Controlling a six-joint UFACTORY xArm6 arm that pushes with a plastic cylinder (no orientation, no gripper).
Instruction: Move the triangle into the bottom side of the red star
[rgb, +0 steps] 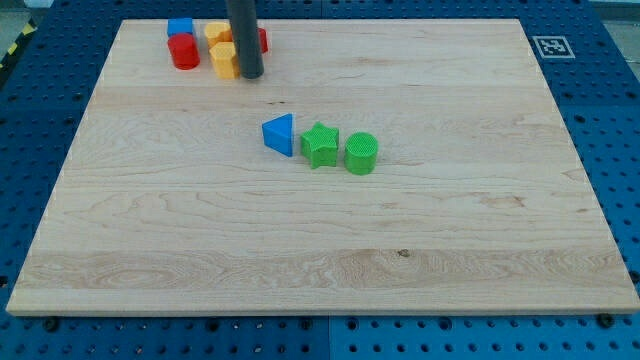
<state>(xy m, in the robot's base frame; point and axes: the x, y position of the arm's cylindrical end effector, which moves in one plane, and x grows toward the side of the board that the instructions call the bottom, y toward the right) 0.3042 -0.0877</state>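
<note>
The blue triangle (280, 134) lies near the board's middle, touching or almost touching a green star (320, 146) on its right. The red star (262, 40) is at the view's top, mostly hidden behind my rod; only a red sliver shows to the rod's right. My tip (250, 76) rests on the board just right of a yellow block (226, 60), well above the blue triangle and a little to its left.
A green cylinder (361, 153) stands right of the green star. At the top left cluster a blue cube (180, 26), a red cylinder (183, 51) and a second yellow block (217, 33). The wooden board (450, 230) sits on a blue pegboard table.
</note>
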